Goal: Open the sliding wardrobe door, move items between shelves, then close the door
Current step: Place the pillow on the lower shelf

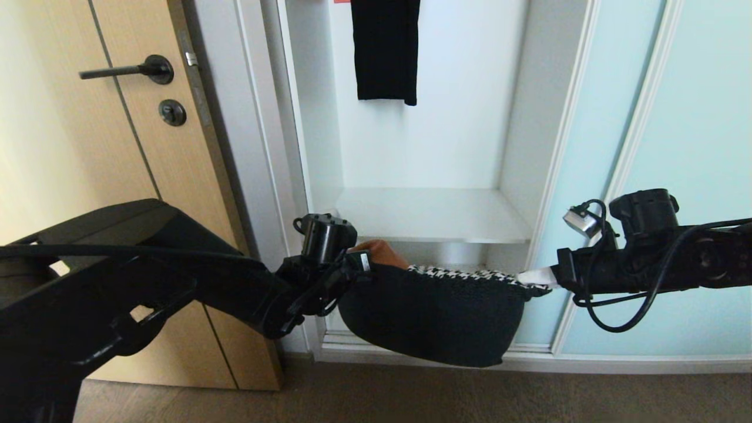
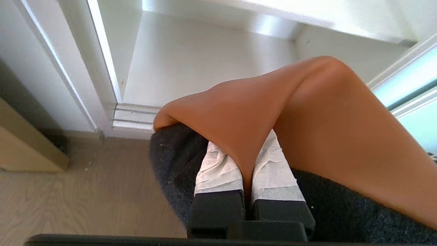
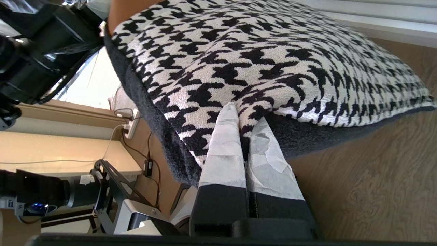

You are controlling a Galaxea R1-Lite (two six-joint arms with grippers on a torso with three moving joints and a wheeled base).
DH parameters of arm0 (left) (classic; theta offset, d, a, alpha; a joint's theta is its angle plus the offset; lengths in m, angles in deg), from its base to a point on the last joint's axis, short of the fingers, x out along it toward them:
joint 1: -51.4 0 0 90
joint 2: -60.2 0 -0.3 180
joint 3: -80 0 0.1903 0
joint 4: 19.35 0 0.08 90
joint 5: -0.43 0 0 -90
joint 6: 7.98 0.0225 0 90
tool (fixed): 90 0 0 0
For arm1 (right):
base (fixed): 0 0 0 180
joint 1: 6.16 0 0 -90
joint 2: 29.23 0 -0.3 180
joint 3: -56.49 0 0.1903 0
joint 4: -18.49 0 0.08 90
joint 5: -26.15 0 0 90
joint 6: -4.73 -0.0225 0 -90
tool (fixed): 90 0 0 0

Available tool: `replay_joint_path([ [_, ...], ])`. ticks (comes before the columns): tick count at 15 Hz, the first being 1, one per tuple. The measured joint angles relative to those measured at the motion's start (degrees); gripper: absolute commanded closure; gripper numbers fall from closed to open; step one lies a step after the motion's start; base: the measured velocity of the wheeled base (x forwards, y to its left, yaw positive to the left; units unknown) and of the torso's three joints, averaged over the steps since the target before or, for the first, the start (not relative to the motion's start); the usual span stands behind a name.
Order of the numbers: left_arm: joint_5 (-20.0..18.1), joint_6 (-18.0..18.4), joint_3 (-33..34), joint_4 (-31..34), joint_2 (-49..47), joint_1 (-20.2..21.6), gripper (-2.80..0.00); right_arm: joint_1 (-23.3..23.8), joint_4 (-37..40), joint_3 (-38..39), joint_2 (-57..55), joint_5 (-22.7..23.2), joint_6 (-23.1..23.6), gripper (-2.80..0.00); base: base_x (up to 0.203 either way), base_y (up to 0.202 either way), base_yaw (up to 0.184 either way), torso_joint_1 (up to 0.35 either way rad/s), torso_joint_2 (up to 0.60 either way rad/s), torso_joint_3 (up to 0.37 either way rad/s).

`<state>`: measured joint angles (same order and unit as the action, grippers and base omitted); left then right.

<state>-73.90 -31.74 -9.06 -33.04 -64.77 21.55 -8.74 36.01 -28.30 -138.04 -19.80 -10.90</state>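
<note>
Cushion held between my two grippers, in front of the open wardrobe.

Head view: my left gripper (image 1: 358, 262) and right gripper (image 1: 537, 277) carry the patchwork cushion (image 1: 432, 320) just below the white shelf (image 1: 432, 214), the sliding wardrobe door (image 1: 593, 147) pushed aside. Left wrist view: fingers (image 2: 218, 169) pinch the brown leather corner (image 2: 273, 112) (pressed tight). Right wrist view: fingers (image 3: 223, 150) clamp the houndstooth edge (image 3: 259, 58).

the head view is looking forward and down into the open wardrobe from some way back. each wrist view is looking along its own fingers from close behind them, the left fingers (image 2: 218, 171) pointing at the wardrobe floor, the right fingers (image 3: 225, 150) across the room. all three are sharing the cushion (image 1: 435, 317).
</note>
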Motion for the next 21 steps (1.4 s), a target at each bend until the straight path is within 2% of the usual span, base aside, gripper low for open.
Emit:
replay_joint_path([
  [8,-0.07,0.56,1.75,-0.08,2.35,-0.37,0.0,-0.11,0.42,0.43,1.87,0.0,-0.1,0.0,0.0,0.0,0.0,0.0,0.0,-0.022],
  [11,-0.42,0.91,2.52,0.51,3.18,-0.45,0.0,-0.09,0.59,0.58,2.3,-0.02,-0.1,0.0,0.0,0.0,0.0,0.001,0.0,-0.178],
  [15,-0.49,0.96,1.18,5.48,4.12,-0.44,0.0,-0.05,0.53,0.62,2.43,-0.02,-0.14,0.0,0.0,0.0,0.0,0.003,0.0,-0.196],
  [21,-0.47,0.97,0.97,6.23,4.8,-0.45,0.0,-0.02,0.46,0.18,2.69,0.0,-0.25,0.0,0.0,0.0,0.0,0.003,0.0,-0.197],
])
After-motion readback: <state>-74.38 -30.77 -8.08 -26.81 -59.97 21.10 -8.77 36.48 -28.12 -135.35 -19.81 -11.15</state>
